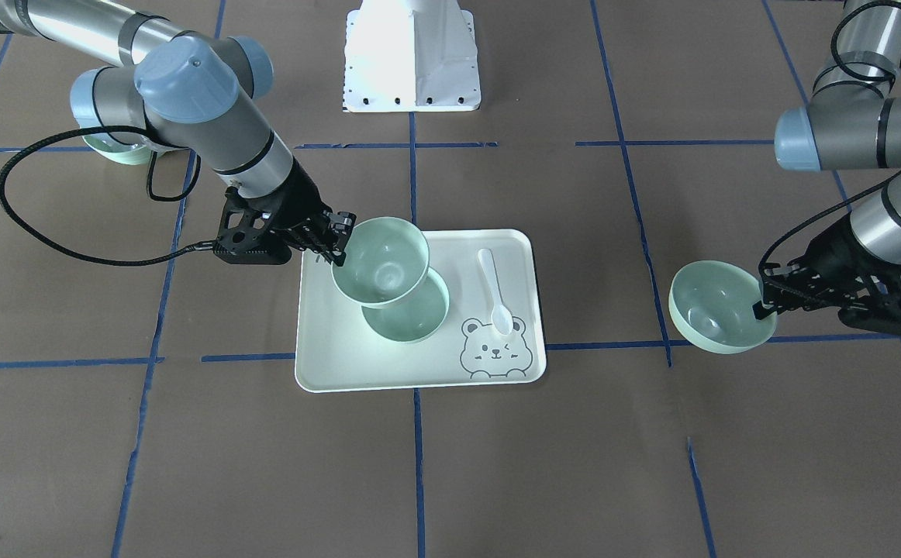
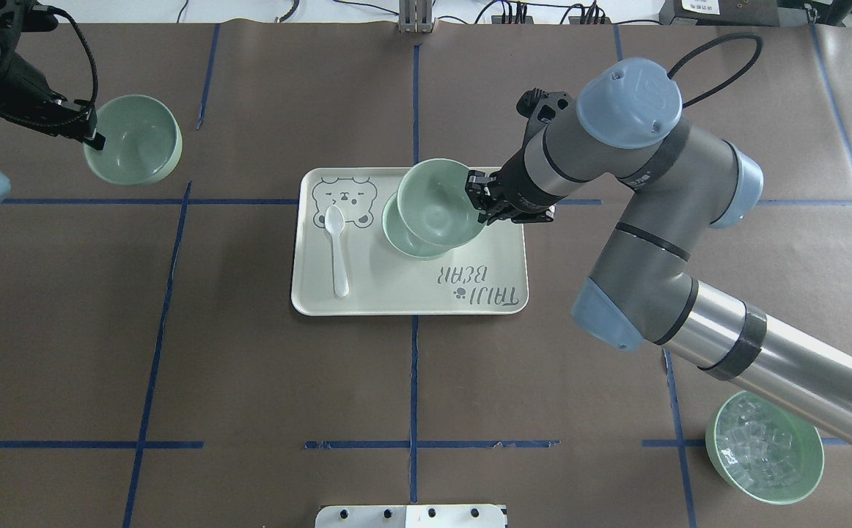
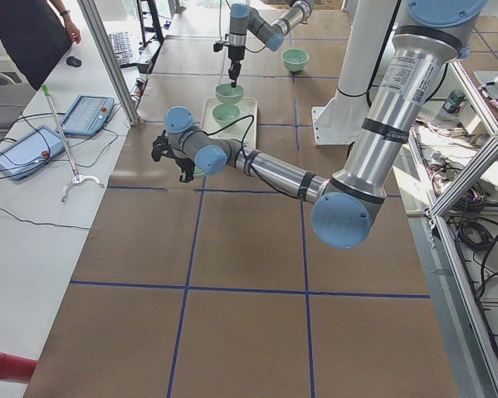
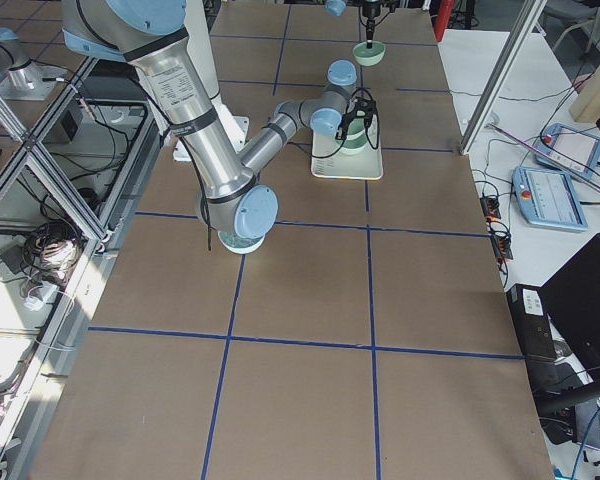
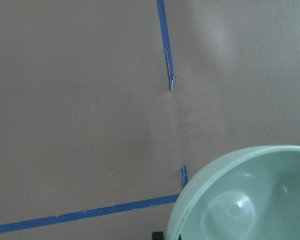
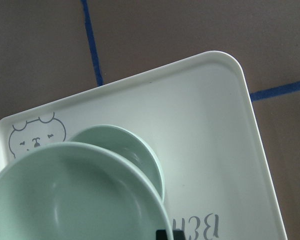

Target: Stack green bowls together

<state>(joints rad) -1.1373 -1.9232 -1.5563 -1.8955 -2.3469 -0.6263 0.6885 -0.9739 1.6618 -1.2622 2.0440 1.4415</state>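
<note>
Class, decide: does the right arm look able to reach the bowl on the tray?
Probably yes: the right gripper, gripping the upper bowl, hangs just above the tray bowl, nothing between them.

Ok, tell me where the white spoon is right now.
In the overhead view the white spoon lies flat on the tray's left half, its scoop end at the bear drawing, left of the green bowl resting on the tray.

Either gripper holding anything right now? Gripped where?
Both: right gripper pinches the rim of the raised green bowl above the lower green bowl; left gripper pinches the rim of the off-tray green bowl.
</note>
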